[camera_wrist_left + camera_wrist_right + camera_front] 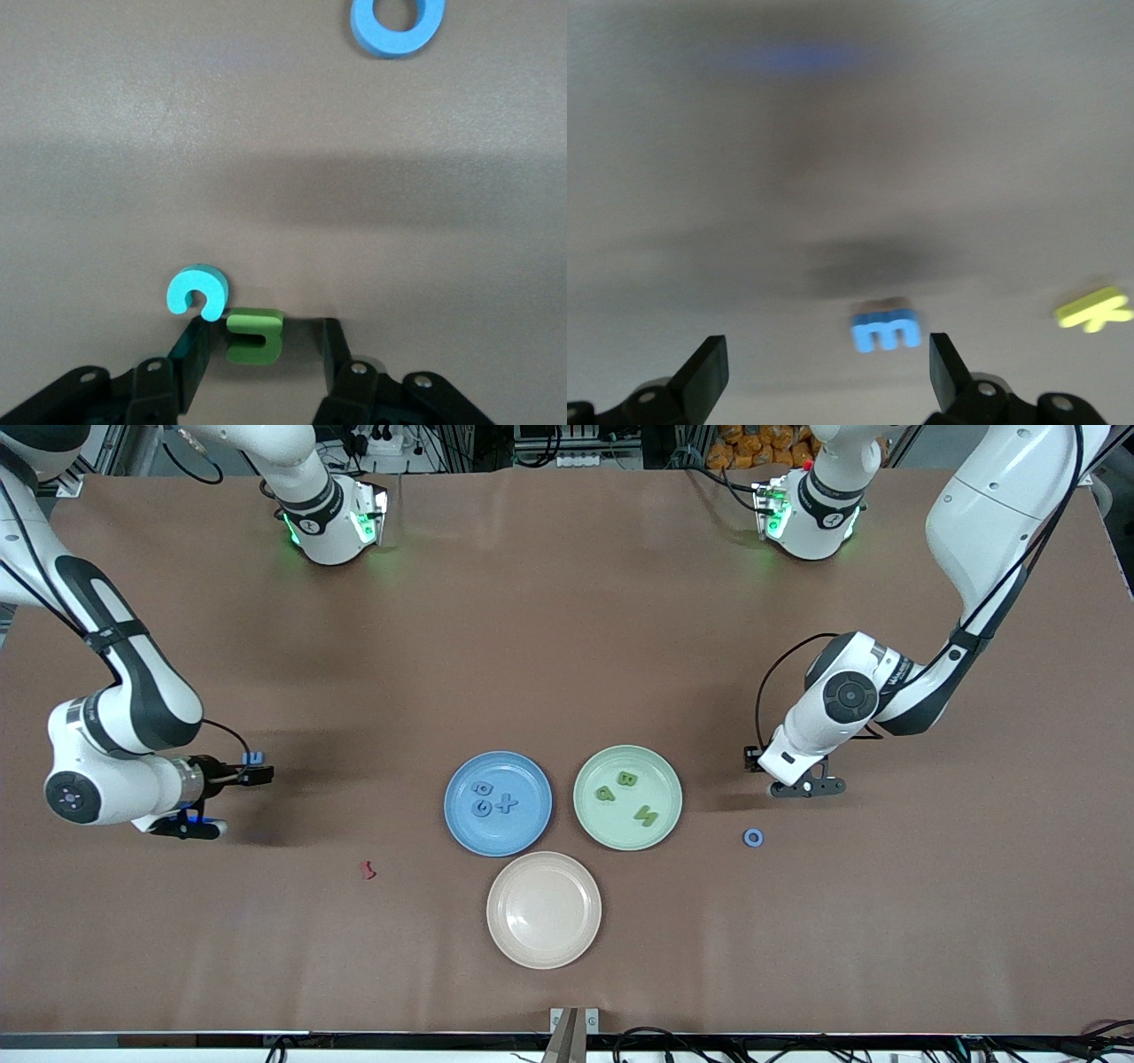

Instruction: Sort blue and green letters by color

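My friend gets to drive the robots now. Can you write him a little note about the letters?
Left gripper: open, down at the table toward the left arm's end, its fingers on either side of a green letter. A light blue letter is right beside that one.
Right gripper: open, low at the right arm's end, with a blue letter just ahead of it, not gripped.
Done: three blue letters on the blue plate, three green letters on the green plate.
Left: those three loose letters, a yellow K, a red letter and the blue O.
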